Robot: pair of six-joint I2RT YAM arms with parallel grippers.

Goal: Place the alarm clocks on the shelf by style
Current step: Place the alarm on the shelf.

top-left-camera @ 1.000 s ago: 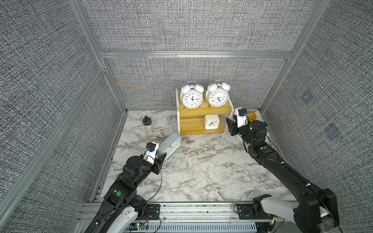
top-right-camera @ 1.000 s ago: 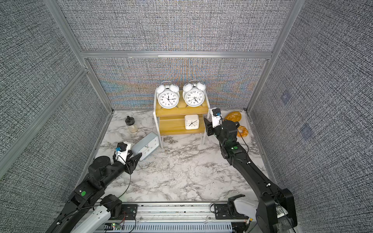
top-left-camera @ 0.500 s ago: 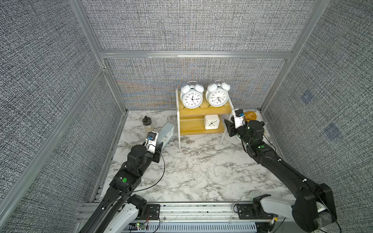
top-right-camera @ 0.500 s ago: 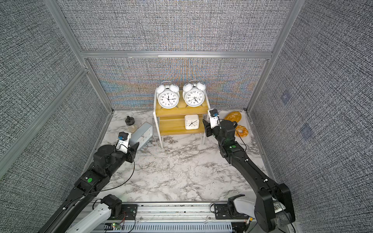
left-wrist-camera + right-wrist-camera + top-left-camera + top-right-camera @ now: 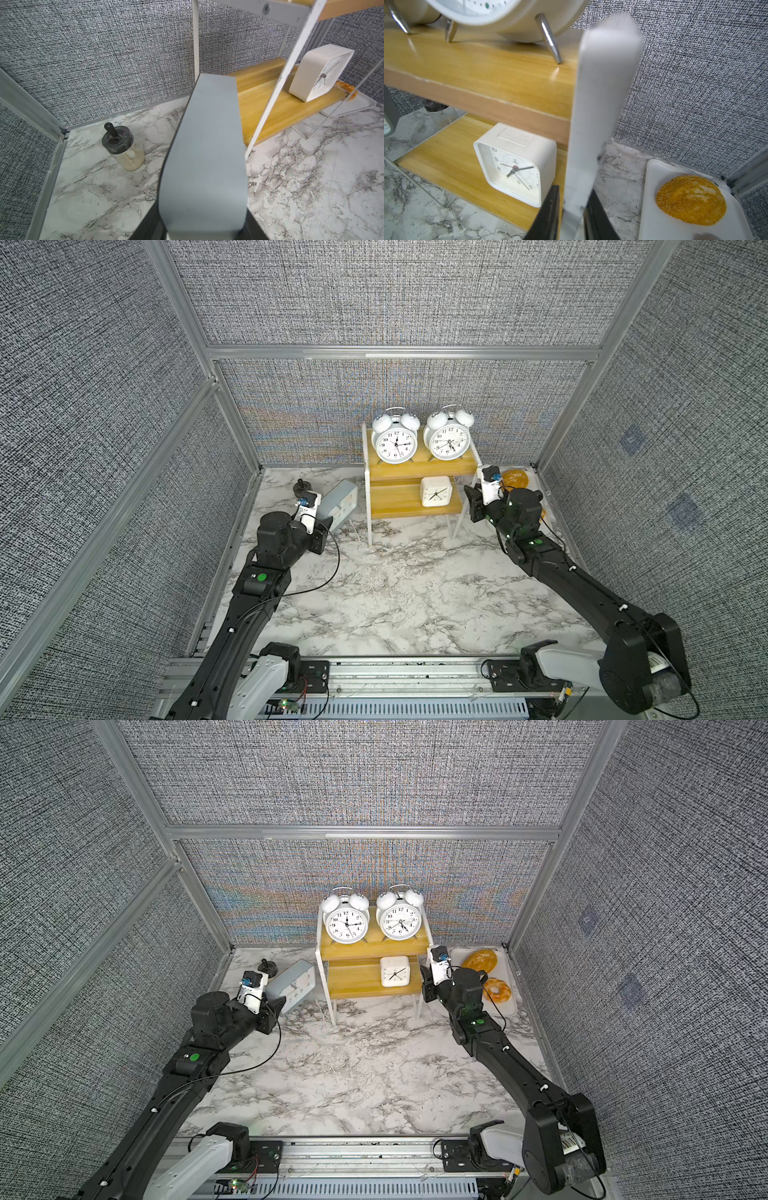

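Grey-blue rectangular clock (image 5: 341,504), white square clock (image 5: 435,491), yellow-boarded shelf (image 5: 395,501), grey-veined white marble table (image 5: 415,593).

You are looking into a robot test cell in a lab, not a home. Grey woven panels (image 5: 395,290) in aluminium framing (image 5: 399,352) box in a marble-print surface (image 5: 407,593). The left arm (image 5: 249,614) and right arm (image 5: 582,593) mount on a metal rail (image 5: 415,676) along the surface's near edge, cables exposed.

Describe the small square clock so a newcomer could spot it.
Start at the yellow shelf by the back wall. The square clock stands alone on its lower board. It has no bells, unlike the two round clocks above, and is white, unlike the grey clock off the shelf.
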